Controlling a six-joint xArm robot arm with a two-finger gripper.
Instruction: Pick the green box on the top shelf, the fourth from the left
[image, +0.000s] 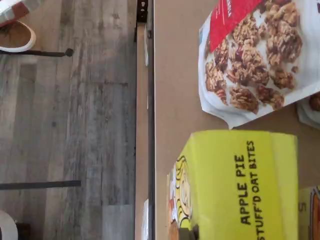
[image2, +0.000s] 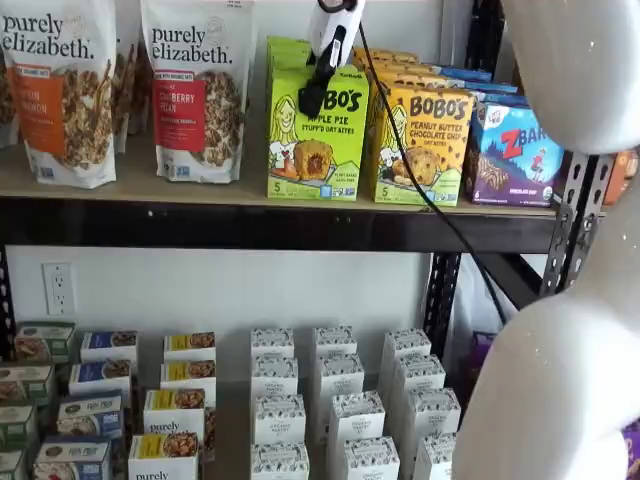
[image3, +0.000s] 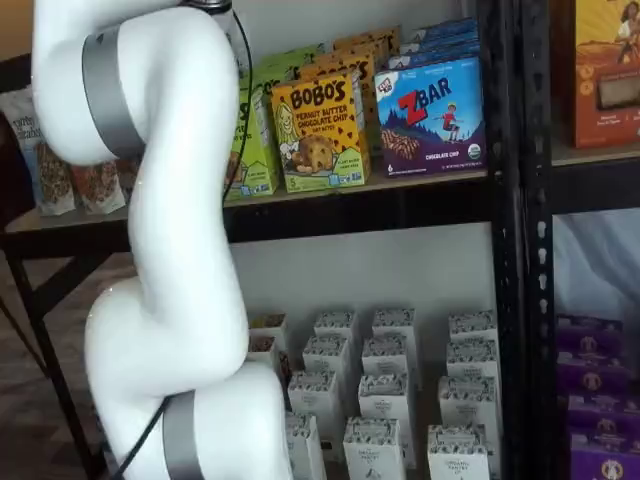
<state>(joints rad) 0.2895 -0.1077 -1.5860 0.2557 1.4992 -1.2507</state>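
Two black fingers of the white-bodied gripper (image2: 312, 98) hang from above, clenched on the front top edge of the lime-green upright Bobo's Apple Pie carton (image2: 316, 135). That green box stands at the front edge of the long tan top shelf (image2: 150, 185), just beside a yellow-orange Bobo's Peanut Butter Chocolate Chip box (image2: 421, 145). On its other side stands a white Purely Elizabeth granola pouch (image2: 196, 88), near the same edge.
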